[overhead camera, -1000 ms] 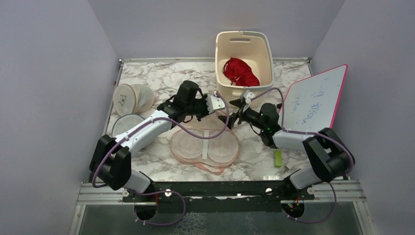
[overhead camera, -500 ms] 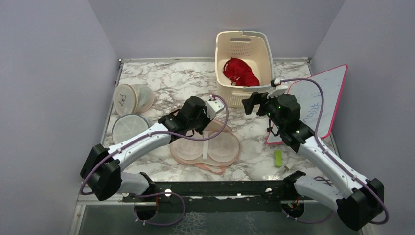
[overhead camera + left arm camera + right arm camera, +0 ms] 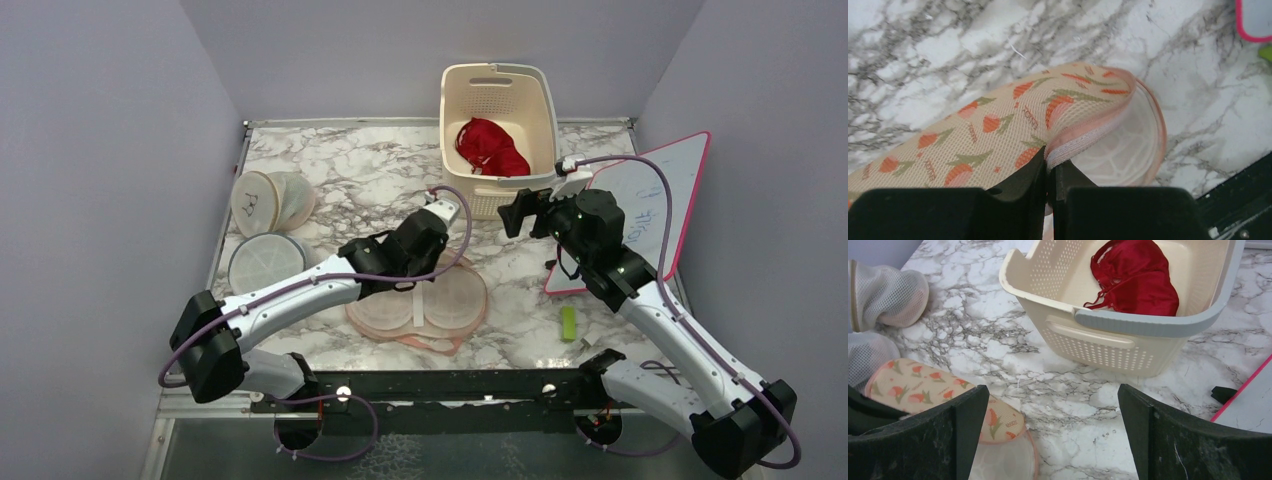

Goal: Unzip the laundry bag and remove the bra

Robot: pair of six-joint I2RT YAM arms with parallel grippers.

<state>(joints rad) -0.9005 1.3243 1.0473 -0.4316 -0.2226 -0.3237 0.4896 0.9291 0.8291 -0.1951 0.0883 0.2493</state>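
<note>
Left gripper [image 3: 1052, 167] clamps the lifted edge of the laundry bag [image 3: 973, 130]; right gripper [image 3: 1050, 407] gapes empty by the far basket [image 3: 1098, 342], bra [image 3: 1138, 280] inside. A sideways tug could slip that thin hem.

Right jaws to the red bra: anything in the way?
Yes: the near wall of the basket sits between the open right jaws and the bra, which lies inside it. From above, nothing visible covers the bra.
</note>
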